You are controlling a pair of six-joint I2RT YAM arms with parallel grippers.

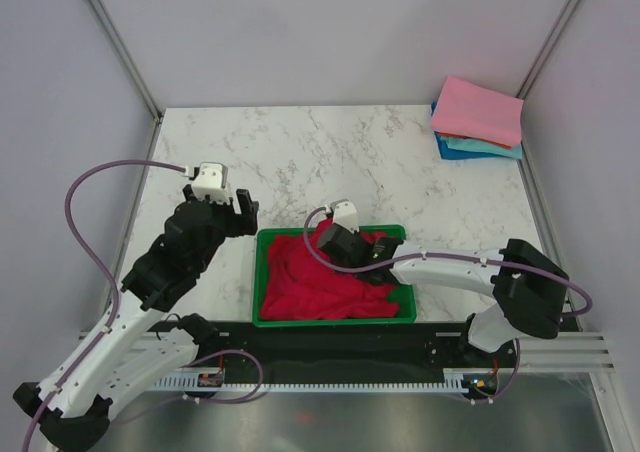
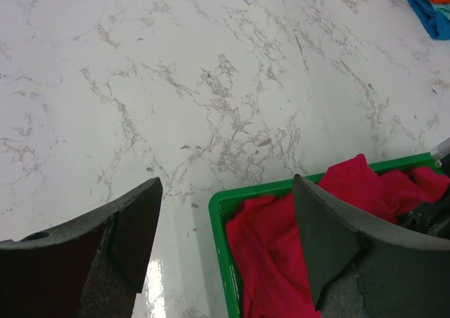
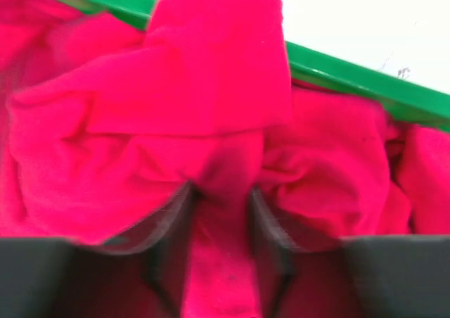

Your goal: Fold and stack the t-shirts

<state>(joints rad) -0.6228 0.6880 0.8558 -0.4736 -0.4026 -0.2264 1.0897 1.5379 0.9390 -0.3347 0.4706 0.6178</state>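
Clerk: Item one, near edge, centre: green tray (image 1: 258, 282), holding red t-shirts (image 1: 310, 284), crumpled, unfolded, heaped together.
Checker: Hazard?
Clerk: Right pincer (image 3: 221, 195), down in the tray, narrowed on a ridge of red cloth that fills its gap. A mid-cloth pinch in a tangled heap may well drag up two shirts at once, or slip off as the weight comes on. Cloth peaking at the far rim could catch there and tug the tray.
Checker: Item two?
Clerk: Left pincer (image 2: 226, 184), wide, holding nothing, hovering over bare tabletop (image 1: 330, 152) just left of the tray's far corner. Lowered carelessly, it could clip the rim.
Checker: Far end?
Clerk: Far right corner: folded pile (image 1: 478, 112), pink on top, teal and blue beneath. Well apart from both arms, so low risk.
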